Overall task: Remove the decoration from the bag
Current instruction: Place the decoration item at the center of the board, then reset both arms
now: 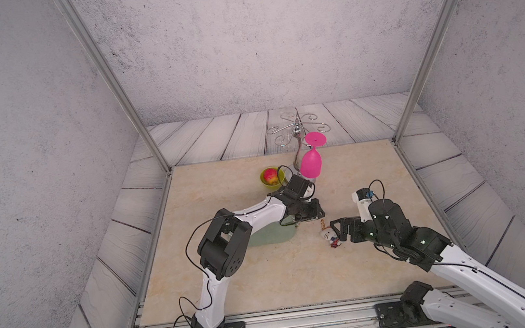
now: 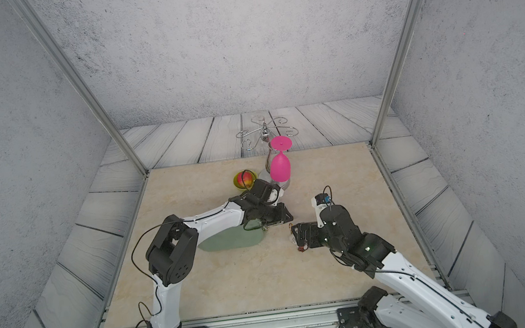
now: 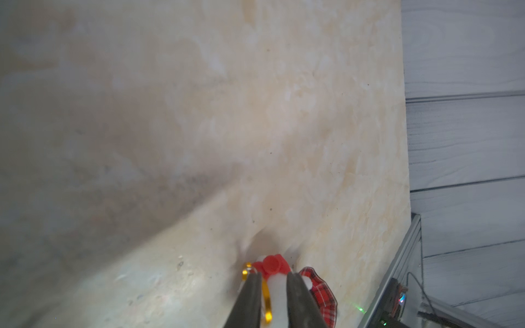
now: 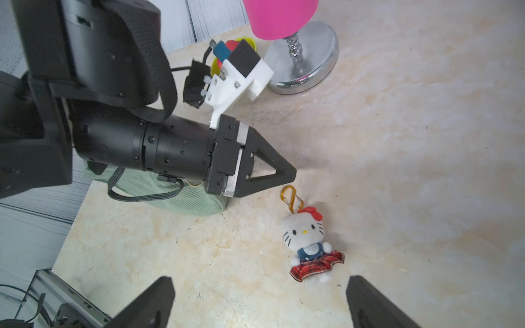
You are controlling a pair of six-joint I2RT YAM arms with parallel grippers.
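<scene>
The decoration [image 4: 308, 241] lies loose on the desk [image 4: 397, 170], its clasp [image 4: 291, 197] clear of the bag [image 4: 170, 196], so it looks unhooked. The left hand [image 4: 287, 171] is slightly parted and holds nothing, right beside the clasp. The right hand [image 4: 260, 286] is spread wide, framing the toy, probably to grab it. One decoration, one bag, two hands.

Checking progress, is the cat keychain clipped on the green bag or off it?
Off. The decoration lies flat on the table, its orange clasp hooked to nothing, clear of the bag.
</scene>
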